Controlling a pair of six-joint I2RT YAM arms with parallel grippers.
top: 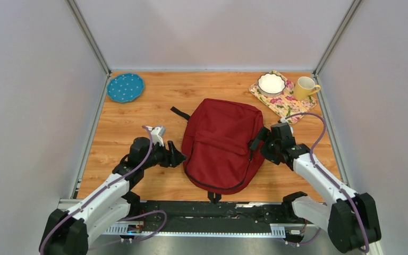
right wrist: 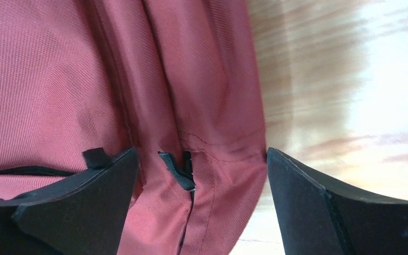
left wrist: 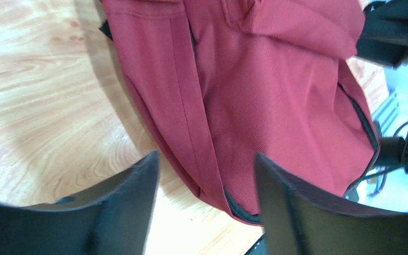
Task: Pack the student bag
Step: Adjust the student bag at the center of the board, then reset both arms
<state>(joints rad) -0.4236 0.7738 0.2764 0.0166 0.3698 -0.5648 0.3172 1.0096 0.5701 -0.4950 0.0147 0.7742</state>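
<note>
The dark red student bag (top: 220, 143) lies flat mid-table, rounded top toward the near edge. My left gripper (top: 179, 157) is open at the bag's left side; in the left wrist view (left wrist: 206, 162) the bag's edge and black zipper (left wrist: 239, 208) lie between its fingers. My right gripper (top: 258, 142) is open at the bag's right side. In the right wrist view (right wrist: 202, 159) a black zipper pull tab (right wrist: 176, 170) and the red fabric (right wrist: 58, 79) sit between its fingers, untouched.
A blue dotted plate (top: 125, 87) is at the back left. A floral cloth (top: 283, 103) at the back right carries a white bowl (top: 271, 83), beside a yellow mug (top: 305, 87). A black strap (top: 180, 112) sticks out from the bag's far left.
</note>
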